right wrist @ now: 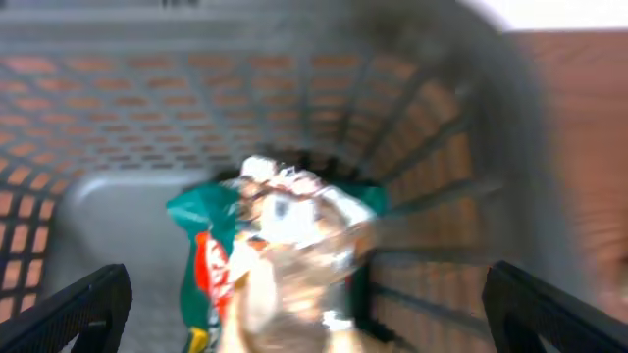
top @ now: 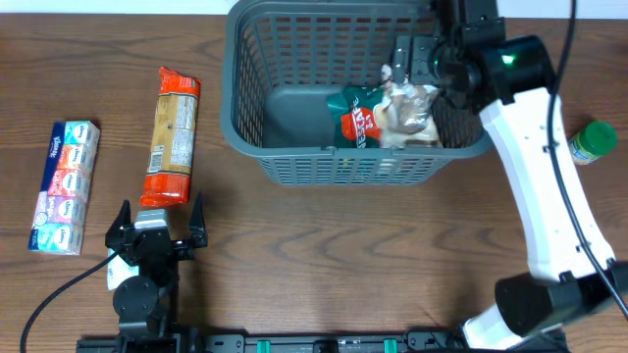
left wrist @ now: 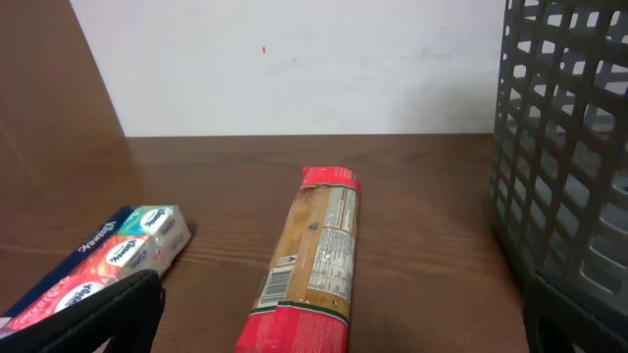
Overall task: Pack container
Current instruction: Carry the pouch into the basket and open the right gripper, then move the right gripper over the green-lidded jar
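Note:
The dark grey lattice container [top: 250, 118] stands at the back middle of the table. Inside, at its right end, lie a green and red packet [top: 355, 114] and a clear crinkly bag [top: 407, 110] partly on top of it; both show blurred in the right wrist view, the packet [right wrist: 201, 265] and the bag [right wrist: 294, 245]. My right gripper [top: 417, 57] hangs open and empty over the container's right end, above the bag. My left gripper [top: 157, 224] is open and empty at the front left, just short of a long red and tan packet [top: 173, 134], also in the left wrist view [left wrist: 314, 260].
A blue and white multipack of tissue packets [top: 65, 173] lies at the far left, also seen in the left wrist view [left wrist: 108, 257]. A green-capped bottle [top: 592, 140] stands right of the container. The container wall [left wrist: 564, 147] fills the right of the left wrist view.

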